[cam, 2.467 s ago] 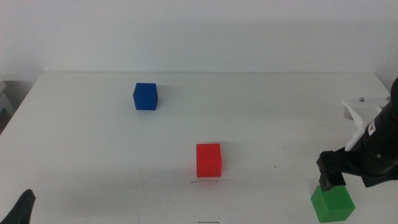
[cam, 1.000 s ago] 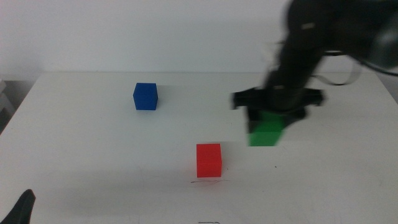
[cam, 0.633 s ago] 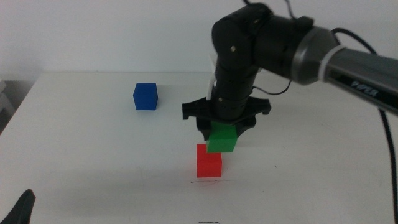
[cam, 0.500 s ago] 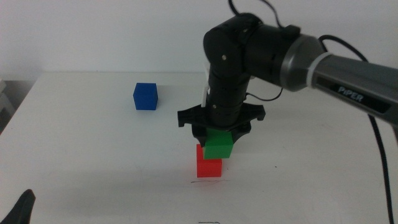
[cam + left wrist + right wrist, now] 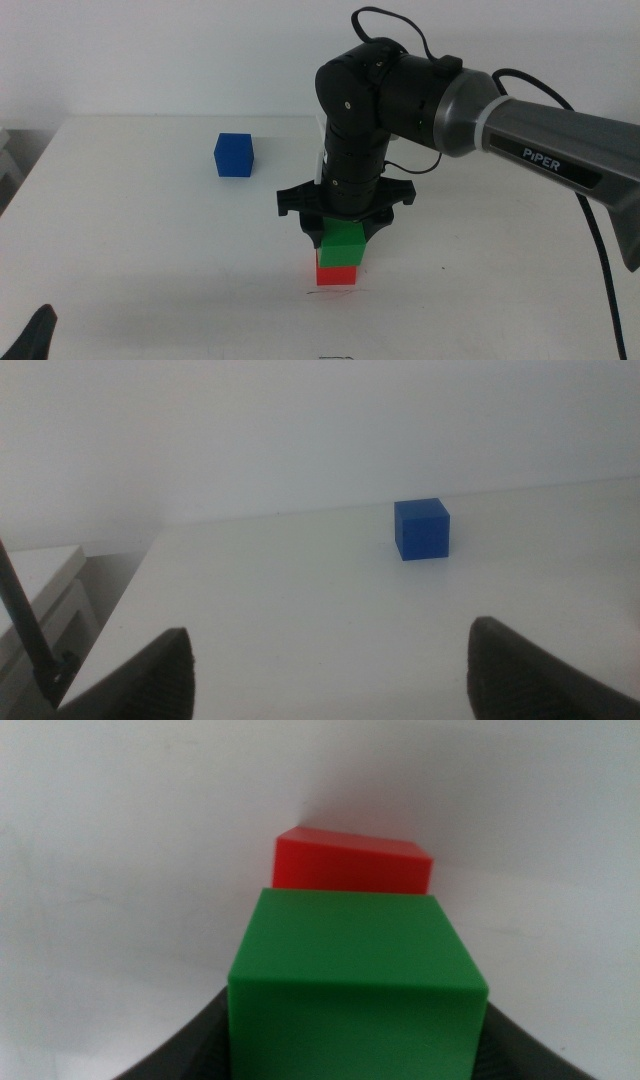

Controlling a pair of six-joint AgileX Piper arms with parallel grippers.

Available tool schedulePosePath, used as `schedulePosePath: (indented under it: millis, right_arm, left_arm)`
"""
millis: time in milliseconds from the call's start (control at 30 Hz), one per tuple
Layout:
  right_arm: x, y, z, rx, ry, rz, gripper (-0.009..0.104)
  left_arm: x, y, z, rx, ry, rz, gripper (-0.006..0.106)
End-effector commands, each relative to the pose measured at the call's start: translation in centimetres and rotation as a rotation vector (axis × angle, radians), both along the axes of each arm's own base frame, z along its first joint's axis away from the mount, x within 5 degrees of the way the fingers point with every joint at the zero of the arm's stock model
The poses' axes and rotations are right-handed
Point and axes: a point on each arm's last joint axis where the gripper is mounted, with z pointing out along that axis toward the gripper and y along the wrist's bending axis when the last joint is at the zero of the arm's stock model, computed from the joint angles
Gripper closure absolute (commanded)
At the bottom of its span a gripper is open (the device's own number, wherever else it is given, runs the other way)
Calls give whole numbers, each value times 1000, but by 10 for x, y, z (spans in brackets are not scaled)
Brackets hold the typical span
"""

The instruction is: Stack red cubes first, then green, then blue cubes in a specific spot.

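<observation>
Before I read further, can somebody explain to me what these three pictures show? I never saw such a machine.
This is a table robot with two arms, each ending in a two-jawed gripper. The wide picture is from a camera looking down over the white table. The other two are from cameras on the arms' wrists.

In the wide picture, the right gripper on its dark arm holds the green cube at the red cube; whether it already rests on it I cannot tell. The red cube stands at a thin dark line drawn on the table. The right wrist picture shows the same green cube close up between the jaws, the red cube beyond.

The blue cube stands alone, farther back. The left gripper waits at the bottom corner, jaws open; its camera sees the blue cube.
</observation>
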Motion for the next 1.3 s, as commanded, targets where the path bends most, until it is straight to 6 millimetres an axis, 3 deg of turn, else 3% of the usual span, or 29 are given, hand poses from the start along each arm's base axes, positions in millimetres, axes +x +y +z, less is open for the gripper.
schedulePosePath:
  millis: [0,467,1267]
  right_arm:
    - [-4,-4,36,68,-77,16,96]
    - [1,-6,45,59,-88,-8,96]
    - [12,-7,24,6,-35,-73,96]
  left_arm:
    - [-2,-1,9,-27,-100,-8,7]
    - [-2,-1,9,-27,-100,-9,7]
    - [-2,-1,9,-27,-100,-10,7]
